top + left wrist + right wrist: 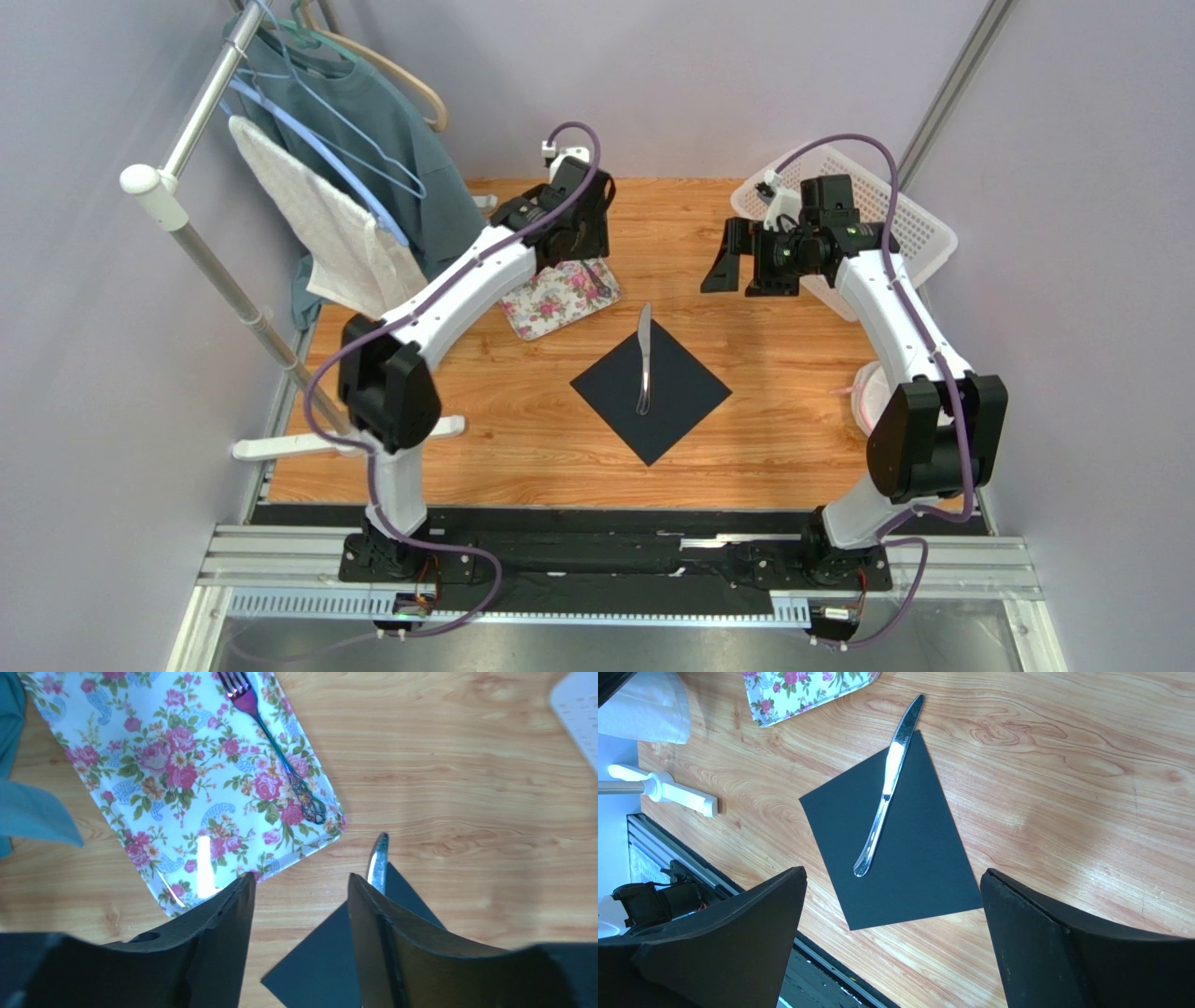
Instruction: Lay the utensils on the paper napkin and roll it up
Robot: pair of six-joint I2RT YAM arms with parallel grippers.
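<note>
My left gripper (pixel 300 887): jaws partly apart, nothing held, hovering over the tray's (pixel 161 812) near corner. My right gripper (pixel 892 876): jaws wide, empty (touching nothing), up over the table (pixel 1074 777). Knife (pixel 887 787) lies on the napkin (pixel 917 854), handle end well inside it, blade tip overhanging the corner nearest the tray. Fork (pixel 274 745) is on the tray, along the napkin-side edge, handle end toward the napkin.

No legible text, no labels, brands, numbers or signs in any view
</note>
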